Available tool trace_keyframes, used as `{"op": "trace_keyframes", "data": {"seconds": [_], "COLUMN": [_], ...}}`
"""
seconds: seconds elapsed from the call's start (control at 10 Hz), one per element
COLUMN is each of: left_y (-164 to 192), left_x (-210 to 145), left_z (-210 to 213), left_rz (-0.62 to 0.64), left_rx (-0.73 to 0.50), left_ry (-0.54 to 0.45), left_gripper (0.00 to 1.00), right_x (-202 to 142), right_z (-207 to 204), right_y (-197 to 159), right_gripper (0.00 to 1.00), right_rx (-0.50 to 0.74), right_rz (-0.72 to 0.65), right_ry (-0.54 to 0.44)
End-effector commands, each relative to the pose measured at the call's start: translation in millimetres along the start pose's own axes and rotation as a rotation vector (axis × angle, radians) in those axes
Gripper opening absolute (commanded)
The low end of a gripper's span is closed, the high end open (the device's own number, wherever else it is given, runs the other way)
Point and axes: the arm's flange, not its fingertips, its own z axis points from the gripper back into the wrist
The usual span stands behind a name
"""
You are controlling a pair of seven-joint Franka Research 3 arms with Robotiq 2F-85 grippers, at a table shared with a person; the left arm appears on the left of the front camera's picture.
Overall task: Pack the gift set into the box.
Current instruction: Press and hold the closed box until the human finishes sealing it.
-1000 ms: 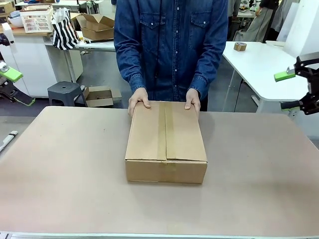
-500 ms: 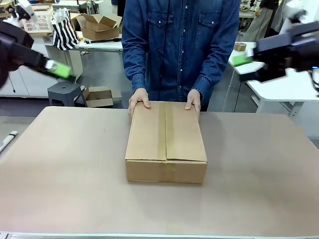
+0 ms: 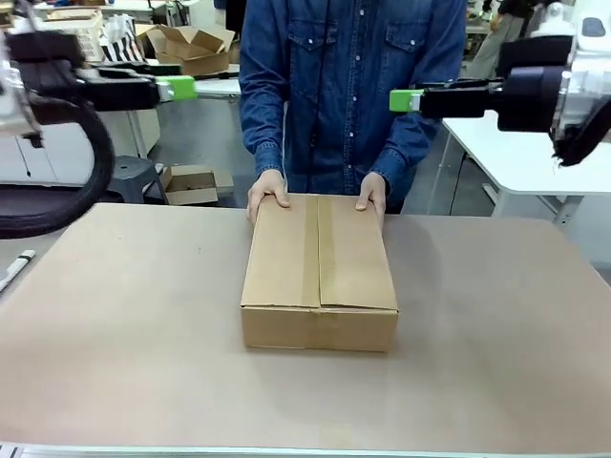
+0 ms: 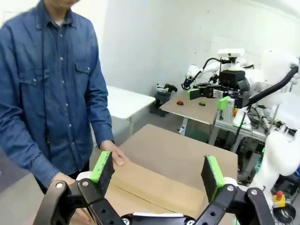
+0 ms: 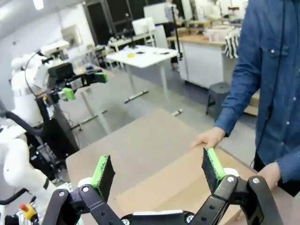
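Left gripper (image 4: pixel 159 171) is spread wide and empty, held high with its fingers level and pointing toward the middle. Right gripper (image 5: pixel 159 171) mirrors it, also agape and empty. The box (image 3: pixel 319 267) sits taped side up at mid-table (image 3: pixel 115 324). The person has one hand (image 3: pixel 268 196) on a far corner and the other hand (image 3: pixel 371 194) opposite.

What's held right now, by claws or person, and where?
Neither claw holds anything: left claw and right claw are open. The person's hands rest on the far corners of the closed brown corrugated cardboard box.
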Motion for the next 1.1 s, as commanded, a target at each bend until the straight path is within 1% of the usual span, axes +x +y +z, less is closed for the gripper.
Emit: {"op": "trace_keyframes", "data": {"seconds": [0.0, 0.1, 0.2, 0.3, 0.4, 0.5, 0.6, 0.7, 0.8, 0.9, 1.0], "left_y": [1, 1, 2, 2, 4, 2, -3, -10, -18, -26, -33], "left_x": [1, 1, -1, -20, -44, -64, -81, -101, -120, -145, -172], "left_z": [14, 14, 4, -12, -22, -31, -43, -60, -78, -95, -108], "left_rz": [0.107, 0.107, 0.033, -0.126, -0.269, -0.313, -0.368, -0.363, -0.306, -0.359, -0.314], "left_rx": [-0.012, -0.012, 0.002, -0.141, -0.255, -0.368, -0.405, -0.383, -0.338, -0.285, -0.294], "left_ry": [0.063, 0.063, 0.019, 0.011, 0.069, 0.1, 0.111, 0.08, -0.023, -0.083, -0.058], "left_gripper": [1.0, 1.0, 1.0, 1.0, 1.0, 1.0, 1.0, 1.0, 1.0, 1.0, 1.0], "right_x": [4, 4, -2, -16, -33, -50, -69, -91, -109, -124, -138], "right_z": [0, 0, -1, -20, -30, -38, -52, -68, -83, -96, -110], "right_y": [-7, -7, -2, -19, -38, -56, -65, -71, -72, -71, -68], "right_gripper": [1.0, 1.0, 1.0, 1.0, 1.0, 1.0, 1.0, 1.0, 1.0, 1.0, 1.0], "right_rx": [0.026, 0.026, 0.007, 0.212, 0.349, 0.325, 0.378, 0.393, 0.385, 0.418, 0.428], "right_rz": [-0.11, -0.11, -0.031, 0.019, 0.085, 0.182, 0.229, 0.261, 0.348, 0.394, 0.372], "right_ry": [0.102, 0.102, 0.025, 0.06, 0.101, 0.118, 0.14, 0.174, 0.214, 0.226, 0.246]}}
